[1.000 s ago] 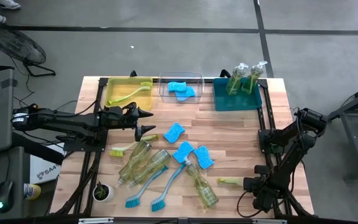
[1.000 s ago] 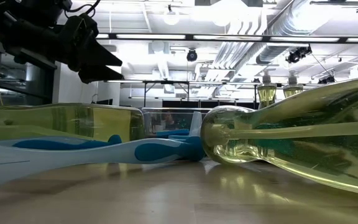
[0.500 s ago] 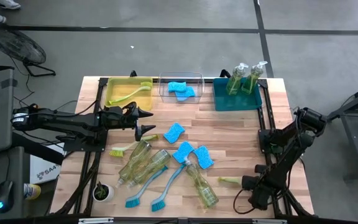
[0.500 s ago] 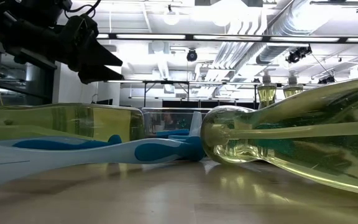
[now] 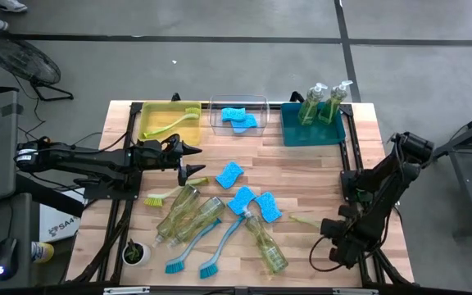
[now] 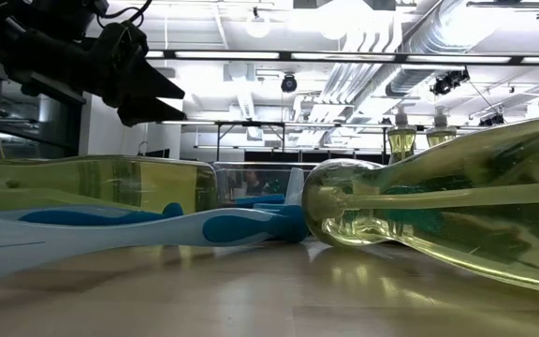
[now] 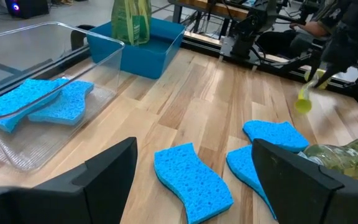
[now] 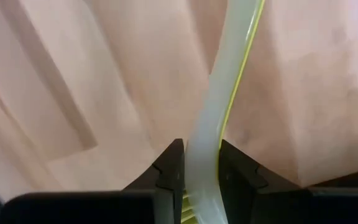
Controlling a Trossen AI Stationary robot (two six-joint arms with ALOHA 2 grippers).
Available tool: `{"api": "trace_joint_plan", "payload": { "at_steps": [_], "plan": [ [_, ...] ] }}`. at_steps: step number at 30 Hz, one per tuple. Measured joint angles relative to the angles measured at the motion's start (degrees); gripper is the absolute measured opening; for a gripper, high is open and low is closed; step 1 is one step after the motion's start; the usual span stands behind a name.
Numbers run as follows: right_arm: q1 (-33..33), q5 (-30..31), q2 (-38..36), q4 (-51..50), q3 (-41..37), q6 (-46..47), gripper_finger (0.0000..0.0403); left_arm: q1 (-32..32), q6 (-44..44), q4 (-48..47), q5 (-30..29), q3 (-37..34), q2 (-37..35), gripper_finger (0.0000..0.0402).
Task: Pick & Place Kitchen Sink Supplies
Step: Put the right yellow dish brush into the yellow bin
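My right gripper [image 5: 328, 231], near the table's right front corner, is shut on a yellow-green dish brush [image 5: 301, 220] and points down. My left gripper [image 5: 197, 161] hovers open at the left, level, holding nothing. Ahead of it lie three blue sponges [image 7: 191, 182] flat on the wood. Soap bottles [image 5: 188, 215] lie on their sides among blue brushes [image 5: 220, 246] near the front edge. Another yellow-green brush [image 5: 166, 195] lies beside them. My right gripper pinches the brush's pale handle [image 8: 201, 163] between its two fingers [image 8: 169, 167], which come from above and lie across it. The rest of the handle runs out toward the table's left. In the left wrist view the brush [image 7: 304, 99] slants down from the fingers, off the wood.
Along the far edge stand a yellow bin [image 5: 169, 120] with a brush in it, a clear bin [image 5: 238, 115] with sponges, and a teal bin [image 5: 311, 124] with two upright bottles. A small potted plant [image 5: 135, 252] stands at the front left.
My right gripper has risen and drifted a little toward the far edge, staying shut. The yellow-green brush has come up off the table with it.
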Motion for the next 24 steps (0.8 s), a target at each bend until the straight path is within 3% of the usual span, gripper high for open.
{"api": "trace_joint_plan", "payload": {
  "at_steps": [7, 13, 19, 24],
  "plan": [
    [0.02, 10.5, -4.14, -3.08, 0.0, -0.92, 0.0063, -0.01, -0.23, -0.02, 0.02, 0.01, 0.0, 0.0312],
    [-0.43, 22.91, -6.48, -5.21, 0.0, -2.81, 0.0063, 0.01, -0.83, -0.04, 0.02, 0.01, 0.0, 0.0312],
    [-4.27, 34.92, -6.65, -4.95, 0.0, -10.38, 0.0063, 0.01, -1.27, 0.28, 0.03, 0.01, 0.0, 0.0312],
    [-9.33, 41.34, -6.65, -2.76, 0.0, -17.84, 0.0063, -0.01, -2.2, 0.31, 0.24, 0.01, 0.0, 0.0312]
  ]
}}
